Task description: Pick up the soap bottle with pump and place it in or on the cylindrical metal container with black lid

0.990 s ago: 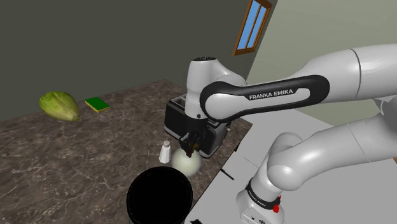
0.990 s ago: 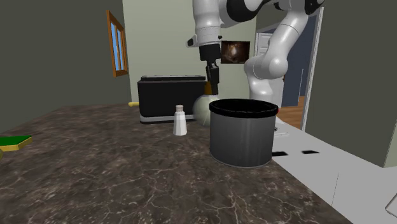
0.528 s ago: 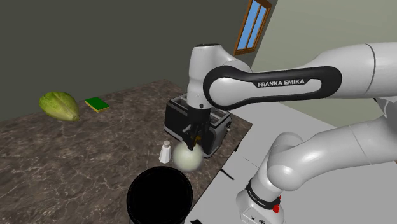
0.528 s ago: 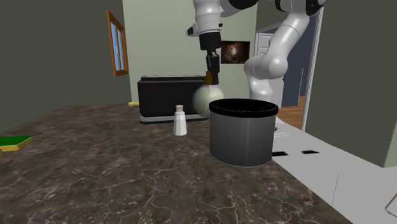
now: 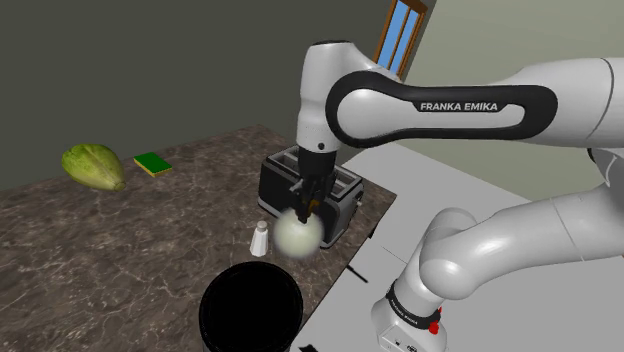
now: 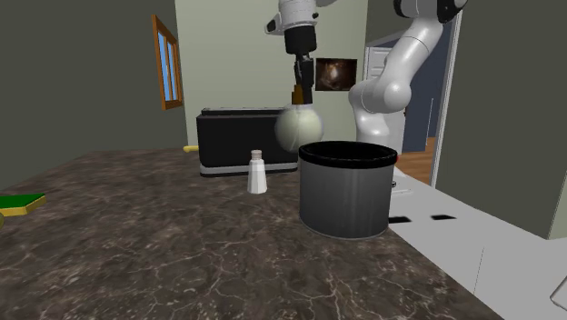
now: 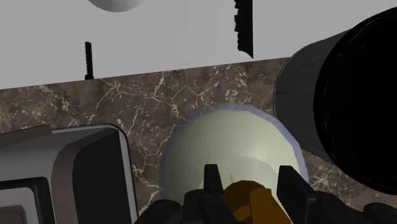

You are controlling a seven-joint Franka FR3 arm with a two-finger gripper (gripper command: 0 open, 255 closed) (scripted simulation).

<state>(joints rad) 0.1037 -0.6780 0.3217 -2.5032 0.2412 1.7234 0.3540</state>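
Dark marbled stone countertop (image 5: 120,250) under grey walls, with a wood-framed window (image 5: 398,38) high on the wall well beyond the container. Near the counter's edge, a grey cylindrical container (image 6: 345,195) with a black rim, open at the top and black inside. Just beside that container, on the second exterior view's left, the soap bottle (image 6: 298,129): round pale-green body, orange-brown pump (image 7: 245,196) on top. Hangs clear of the countertop, underside about level with the container's rim, not over the opening. Clenched on the pump neck from above, the black gripper (image 6: 300,95), pointing straight down; in the wrist view, fingers (image 7: 212,181) pressed against either side of the orange-brown neck. Behind the bottle, farther from the container, a black toaster (image 6: 236,141) with silvery trim. Near the container, past the bottle, a small white shaker (image 6: 257,173) upright on the stone, apart from the bottle. Well apart from the container, toward the counter's far end in the shoulder view, a green lettuce head (image 5: 92,165) and just beside it a flat green sponge (image 5: 152,163).
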